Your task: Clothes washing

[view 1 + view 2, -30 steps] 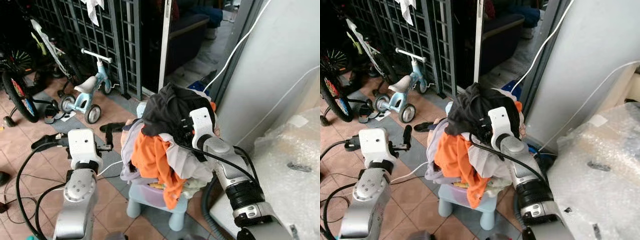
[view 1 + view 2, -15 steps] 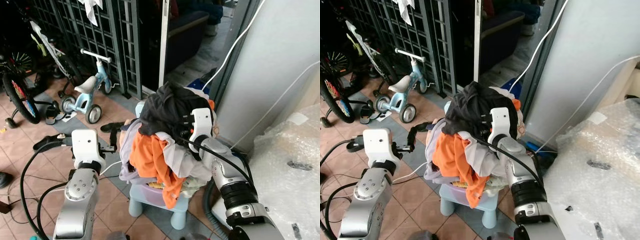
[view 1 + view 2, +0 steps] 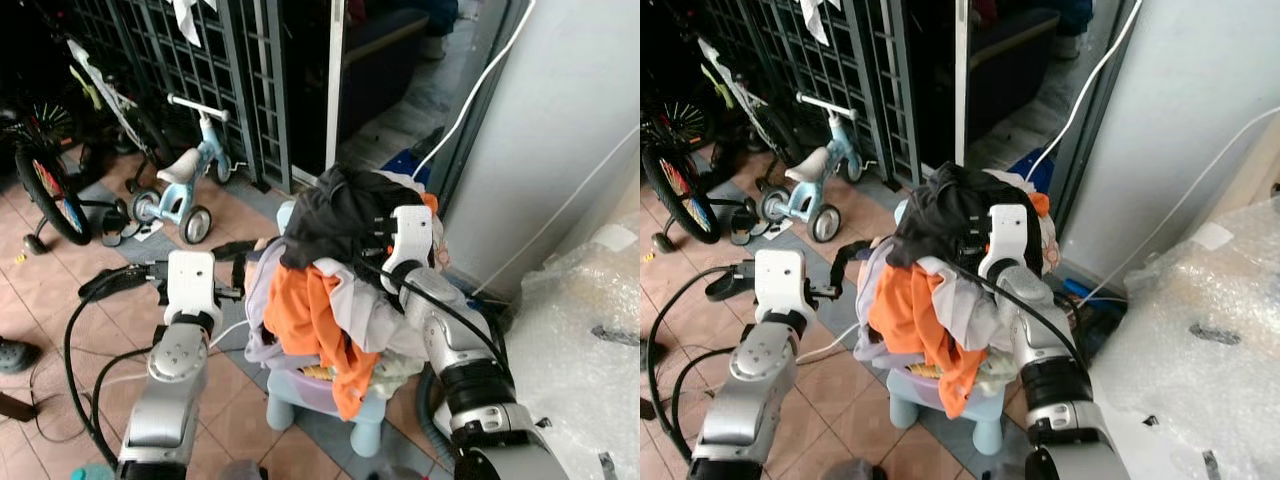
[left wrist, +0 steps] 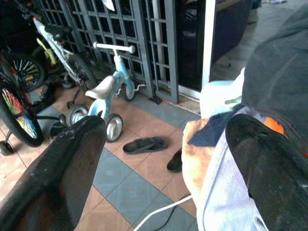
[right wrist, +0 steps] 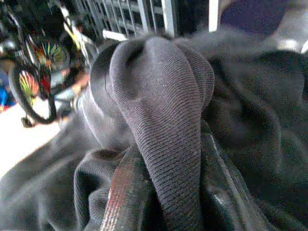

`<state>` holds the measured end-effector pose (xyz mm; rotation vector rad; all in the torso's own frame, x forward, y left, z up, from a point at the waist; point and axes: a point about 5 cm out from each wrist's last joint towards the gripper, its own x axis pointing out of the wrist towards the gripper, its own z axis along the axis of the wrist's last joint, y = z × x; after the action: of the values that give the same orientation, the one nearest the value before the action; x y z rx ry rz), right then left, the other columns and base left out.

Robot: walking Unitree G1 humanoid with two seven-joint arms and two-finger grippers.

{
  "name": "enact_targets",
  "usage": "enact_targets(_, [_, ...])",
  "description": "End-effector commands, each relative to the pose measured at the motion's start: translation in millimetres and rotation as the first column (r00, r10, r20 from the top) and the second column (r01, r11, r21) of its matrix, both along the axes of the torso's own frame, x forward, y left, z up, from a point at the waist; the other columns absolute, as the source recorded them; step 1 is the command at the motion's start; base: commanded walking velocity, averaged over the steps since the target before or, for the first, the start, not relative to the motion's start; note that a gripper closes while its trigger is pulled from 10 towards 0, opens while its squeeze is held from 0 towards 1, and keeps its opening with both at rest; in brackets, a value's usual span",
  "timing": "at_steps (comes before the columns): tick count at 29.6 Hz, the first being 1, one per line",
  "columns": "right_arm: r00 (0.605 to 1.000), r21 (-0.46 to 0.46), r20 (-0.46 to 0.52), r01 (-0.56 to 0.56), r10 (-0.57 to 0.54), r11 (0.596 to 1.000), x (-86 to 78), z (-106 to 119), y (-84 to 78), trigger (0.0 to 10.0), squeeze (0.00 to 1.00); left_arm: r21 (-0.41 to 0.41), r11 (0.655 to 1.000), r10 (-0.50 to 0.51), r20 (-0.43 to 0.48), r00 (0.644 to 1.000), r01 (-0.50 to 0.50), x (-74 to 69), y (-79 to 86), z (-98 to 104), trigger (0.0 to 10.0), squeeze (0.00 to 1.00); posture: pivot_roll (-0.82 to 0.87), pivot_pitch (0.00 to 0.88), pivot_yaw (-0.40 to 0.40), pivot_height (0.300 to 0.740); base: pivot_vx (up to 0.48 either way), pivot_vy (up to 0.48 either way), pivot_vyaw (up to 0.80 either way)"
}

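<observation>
Right wrist view: right gripper (image 5: 161, 192) clamped on a fold of dark grey knit garment (image 5: 159, 106), fingers (image 5: 122, 192) pressed against the cloth.
Laundry: heaped pile with orange shirt (image 3: 315, 320) and white cloth, topped by the grey garment, on a pale blue plastic stool (image 3: 330, 405).
Left gripper (image 4: 163, 159): fingers spread wide apart, just beside the pile.
Background: small blue balance bike (image 3: 190, 175) on tiled floor by dark metal grille (image 3: 200, 60).

Ahead of me a pale blue balance bike (image 3: 185, 170) stands before a dark metal grille (image 3: 215, 60); a larger bicycle (image 3: 50, 175) is parked off to my left; black sandals (image 4: 144, 143) lie on the tiled floor (image 3: 60, 300); bubble wrap (image 3: 590, 330) lies to my right.
</observation>
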<state>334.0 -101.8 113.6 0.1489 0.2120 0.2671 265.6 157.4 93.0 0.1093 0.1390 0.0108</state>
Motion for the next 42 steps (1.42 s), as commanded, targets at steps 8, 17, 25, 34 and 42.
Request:
enact_targets(8, [0.931,0.08,0.355,0.058,-0.083,0.995,-2.6,71,-5.5,0.0,0.0,-0.021,0.999,0.044,0.051,0.998,-0.043,-2.7,7.5,11,10.0,0.0,-0.03,0.0,0.018,0.74,0.0,0.0,0.0])
enact_targets(17, [0.879,0.158,0.419,0.176,-0.227,0.972,-21.3,94,-57.3,0.0,0.0,-0.003,0.994,0.112,0.078,0.991,-0.112,-4.7,12.6,12,10.0,0.0,-0.04,0.0,-0.006,0.74,0.0,0.0,0.0])
enact_targets(25, [0.893,0.078,0.413,0.16,-0.178,0.984,-25.7,87,-58.8,10.0,0.0,-0.005,0.996,0.084,0.078,0.993,-0.084,-2.2,1.0,10,10.0,0.0,-0.05,0.0,-0.007,0.74,0.0,0.0,0.0])
enact_targets(34, [0.904,0.074,0.403,0.126,-0.145,0.989,-23.5,89,-48.8,10.0,0.0,0.004,0.995,0.096,0.084,0.992,-0.096,-1.7,2.7,10,10.0,0.0,-0.04,0.0,-0.019,0.74,0.0,0.0,-0.79])
enact_targets(42, [0.897,0.051,0.422,0.121,-0.131,0.991,-20.7,93,-46.9,10.0,0.0,-0.001,0.996,0.092,0.086,0.992,-0.092,-2.6,0.1,9,10.0,0.0,-0.05,0.0,-0.013,0.74,0.0,-0.165,-0.48])
